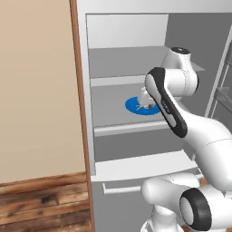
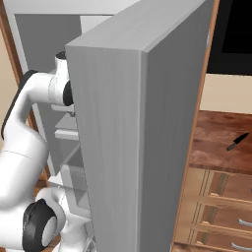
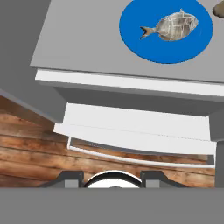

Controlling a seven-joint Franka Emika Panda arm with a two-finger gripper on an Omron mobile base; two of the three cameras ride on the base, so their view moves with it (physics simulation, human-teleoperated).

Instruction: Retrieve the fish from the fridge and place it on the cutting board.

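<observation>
The fish (image 3: 175, 24), pale grey with a dark tail, lies on a round blue plate (image 3: 131, 26) on a shelf inside the open fridge (image 1: 118, 131). My gripper (image 3: 111, 177) hangs short of the shelf's front edge, well back from the fish. Its two fingertips (image 3: 72, 177) stand apart with nothing between them. In the left base view the forearm crosses in front of the blue plate (image 1: 132, 105) and covers its right side. The cutting board is out of view.
The fridge's white drawer front with its bar handle (image 3: 140, 155) juts out below the shelf. The open grey fridge door (image 2: 138, 128) stands on my right. Past it, a black knife (image 2: 237, 141) lies on the wooden counter. A brownish lump (image 3: 218, 8) sits beside the plate.
</observation>
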